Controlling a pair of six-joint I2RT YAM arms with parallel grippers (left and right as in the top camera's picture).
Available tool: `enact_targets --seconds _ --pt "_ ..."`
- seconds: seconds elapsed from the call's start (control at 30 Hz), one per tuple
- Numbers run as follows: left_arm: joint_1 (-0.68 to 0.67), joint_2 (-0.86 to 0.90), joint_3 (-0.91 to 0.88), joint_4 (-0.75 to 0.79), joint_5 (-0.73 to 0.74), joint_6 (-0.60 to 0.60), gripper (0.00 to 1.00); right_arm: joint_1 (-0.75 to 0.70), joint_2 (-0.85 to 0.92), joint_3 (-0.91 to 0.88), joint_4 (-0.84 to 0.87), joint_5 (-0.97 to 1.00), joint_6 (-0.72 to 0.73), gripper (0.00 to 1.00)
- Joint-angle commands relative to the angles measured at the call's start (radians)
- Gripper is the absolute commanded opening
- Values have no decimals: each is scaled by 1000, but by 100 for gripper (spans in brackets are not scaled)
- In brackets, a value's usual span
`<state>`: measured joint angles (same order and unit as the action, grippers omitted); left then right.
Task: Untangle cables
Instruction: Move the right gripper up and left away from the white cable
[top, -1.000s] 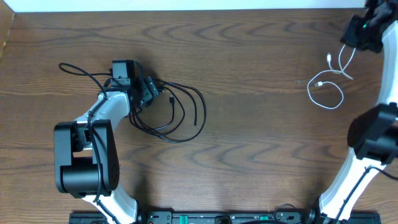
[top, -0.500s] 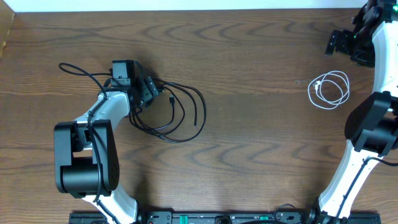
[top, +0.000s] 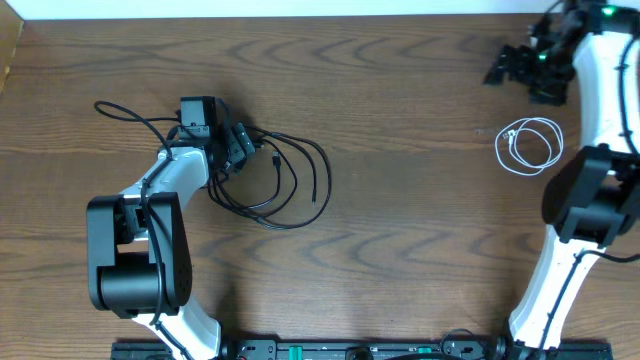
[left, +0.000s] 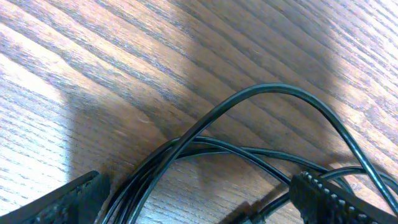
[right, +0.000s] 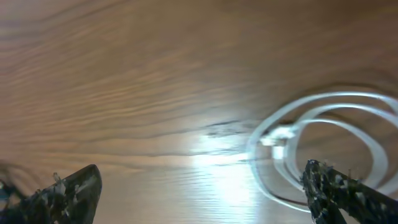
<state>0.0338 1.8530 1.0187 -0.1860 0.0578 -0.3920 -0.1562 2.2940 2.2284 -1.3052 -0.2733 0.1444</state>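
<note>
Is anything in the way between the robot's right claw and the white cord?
No, nothing visible is in the way. Only bare table wood lies between the open right gripper and the coiled white cable.

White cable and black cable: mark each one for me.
white cable (right: 278, 137): right wrist view, on its plug end inside the coil.
black cable (left: 273, 89): left wrist view, on the top of its arching loop.
</note>
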Motion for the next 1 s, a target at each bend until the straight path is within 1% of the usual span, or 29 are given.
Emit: enact_targets --seconds 0.0,0.5,0.97 --pt "0 43 -39 -34 65 -17 98 73 13 -19 6 -51 -11 99" --pt "0 43 -39 -34 65 -17 98 249 13 -21 8 13 -12 99" --pt "0 43 -39 -34 65 -17 98 262 13 -21 8 13 -11 99"
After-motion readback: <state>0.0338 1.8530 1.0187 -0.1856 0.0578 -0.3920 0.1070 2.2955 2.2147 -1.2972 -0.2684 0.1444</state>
